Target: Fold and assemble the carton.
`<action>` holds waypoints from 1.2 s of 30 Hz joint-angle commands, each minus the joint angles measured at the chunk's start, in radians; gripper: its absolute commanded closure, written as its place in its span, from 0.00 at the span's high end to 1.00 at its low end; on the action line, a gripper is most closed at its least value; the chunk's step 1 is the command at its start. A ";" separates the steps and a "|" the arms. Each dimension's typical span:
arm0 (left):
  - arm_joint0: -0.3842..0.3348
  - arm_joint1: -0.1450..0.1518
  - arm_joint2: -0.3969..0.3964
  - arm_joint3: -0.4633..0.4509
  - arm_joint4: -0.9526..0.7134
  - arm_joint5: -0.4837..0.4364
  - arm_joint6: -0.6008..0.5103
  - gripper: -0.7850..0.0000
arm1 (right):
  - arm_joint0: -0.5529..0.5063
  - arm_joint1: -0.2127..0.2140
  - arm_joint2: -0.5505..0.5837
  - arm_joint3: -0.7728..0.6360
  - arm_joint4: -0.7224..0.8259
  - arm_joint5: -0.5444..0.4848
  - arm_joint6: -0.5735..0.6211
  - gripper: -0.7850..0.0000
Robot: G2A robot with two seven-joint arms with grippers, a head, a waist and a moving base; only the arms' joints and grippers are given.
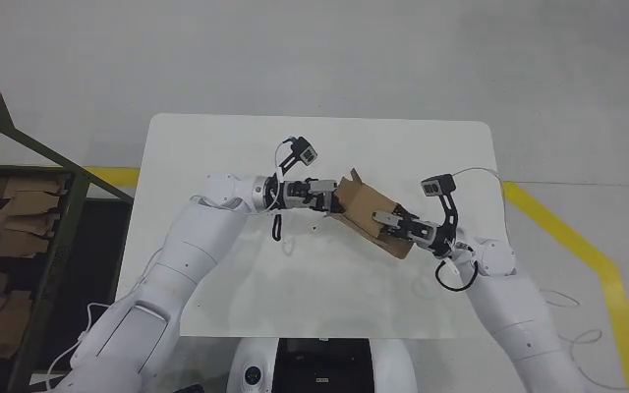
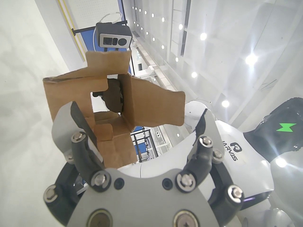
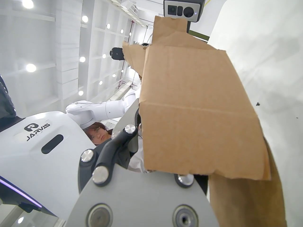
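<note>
1. The carton (image 1: pixel 369 208) sits between the two arms over the middle of the counter (image 1: pixel 246 147), tilted. It seems lifted clear of the surface, though the top view does not settle that. It is half formed: the walls stand up, but the end flaps hang loose and open.
2. The right pincer (image 3: pixel 142 116) is clamped on one wall at the carton's end nearer its own arm. One finger (image 3: pixel 127 121) presses the cardboard's edge, and the other is hidden behind the panel.
3. The left pincer (image 2: pixel 138 112) is spread wide at the opposite end and grips nothing. One of its fingers (image 2: pixel 80 119) lies against a low panel, while the other stands apart from the cardboard.
4. The whole hold appears to depend on that single thin wall, so a push from the left arm could make the carton pivot, slip free or crease at the clamp.
5. The top flap (image 2: pixel 107 60) has a ragged edge. If the spread fingers catch it on the wrong side, it could fold outward or tear instead of tucking in.
6. If the left pincer closes too far in, it could flatten the standing walls and undo the box shape.
</note>
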 commanded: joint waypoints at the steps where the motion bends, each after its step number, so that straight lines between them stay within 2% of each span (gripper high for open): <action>1: 0.000 0.000 0.001 -0.003 0.002 0.003 -0.001 1.00 | 0.000 0.001 0.000 0.002 0.002 -0.001 -0.001 0.00; 11: 0.004 0.005 -0.031 0.000 -0.006 -0.017 0.012 1.00 | -0.011 0.009 0.018 -0.003 0.015 -0.014 -0.014 0.00; 19: 0.026 0.013 -0.054 -0.008 -0.008 -0.014 0.014 1.00 | -0.021 0.014 0.064 0.026 0.050 -0.045 -0.072 0.00; 30: 0.028 0.008 -0.035 -0.035 -0.001 0.001 0.002 1.00 | 0.008 -0.001 0.022 0.067 -0.110 -0.024 -0.256 0.00; 36: 0.017 0.010 -0.047 -0.023 0.007 -0.008 0.011 1.00 | 0.006 -0.006 -0.011 0.048 -0.140 -0.008 -0.232 0.00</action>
